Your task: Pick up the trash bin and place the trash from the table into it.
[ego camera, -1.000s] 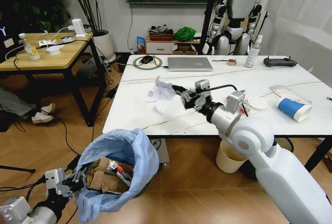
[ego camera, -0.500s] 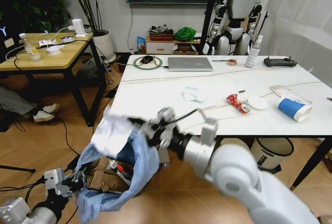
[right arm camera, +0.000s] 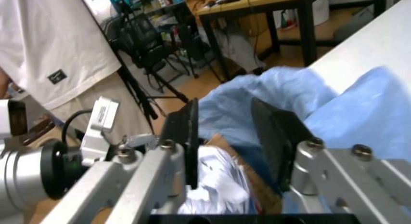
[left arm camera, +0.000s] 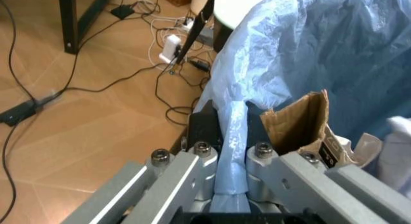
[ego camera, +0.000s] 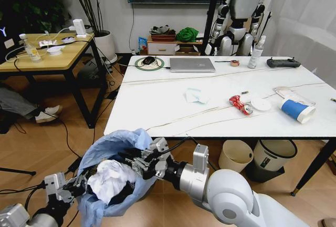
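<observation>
Now my right gripper (ego camera: 137, 162) sits over the bin (ego camera: 118, 172), jaws spread and empty. The tissue (ego camera: 110, 179) it was carrying a moment ago lies inside the blue bag, on top of the cardboard (left arm camera: 297, 125). So that wad has gone from the table (ego camera: 157, 103) into the bin within the last few seconds; one piece done.

My left gripper (left arm camera: 230, 185) is low beside the bin, pressed together on a fold of the bag (left arm camera: 229, 151), holding the bin up off to the table's near left corner.

More trash waits on the table: a small tissue (ego camera: 195, 96) mid-top, a red can (ego camera: 240, 104) to its right, a cup (ego camera: 297, 110) near the right edge. I judge the task roughly partway, with several items left to clear.
</observation>
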### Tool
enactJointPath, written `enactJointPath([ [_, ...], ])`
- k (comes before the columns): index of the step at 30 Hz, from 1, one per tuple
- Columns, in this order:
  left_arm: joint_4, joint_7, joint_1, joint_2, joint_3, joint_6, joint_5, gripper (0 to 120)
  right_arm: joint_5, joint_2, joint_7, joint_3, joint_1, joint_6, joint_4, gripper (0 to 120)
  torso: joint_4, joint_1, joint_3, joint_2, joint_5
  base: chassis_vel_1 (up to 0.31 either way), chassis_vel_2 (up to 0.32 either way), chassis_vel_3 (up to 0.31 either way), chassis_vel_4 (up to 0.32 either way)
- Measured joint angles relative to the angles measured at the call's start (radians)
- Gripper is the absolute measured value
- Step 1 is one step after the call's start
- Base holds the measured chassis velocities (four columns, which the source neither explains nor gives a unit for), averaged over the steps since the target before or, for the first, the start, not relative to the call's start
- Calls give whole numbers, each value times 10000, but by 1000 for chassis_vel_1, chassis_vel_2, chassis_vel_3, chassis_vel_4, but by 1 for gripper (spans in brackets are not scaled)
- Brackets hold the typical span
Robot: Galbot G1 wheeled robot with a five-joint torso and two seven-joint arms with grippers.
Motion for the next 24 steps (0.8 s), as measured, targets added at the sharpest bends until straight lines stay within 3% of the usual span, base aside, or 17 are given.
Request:
enactJointPath([
  [11,263,-122,32,91,285,16,39,0,-328,170,539,2916,-18,-213,-275,73,1,0,1,0,0,0,0,0,0],
  [18,253,-100,-139,264,293,14,47,0,-1303,310,679,4295,440,-251,-2100,97,0,0,1,0,0,0,0,0,0],
  [24,268,-76,-213,402,250,14,-17,0,-2827,691,61,4643,1519,-265,-4498,100,-1,1,2,-1,3,0,0,0,0],
])
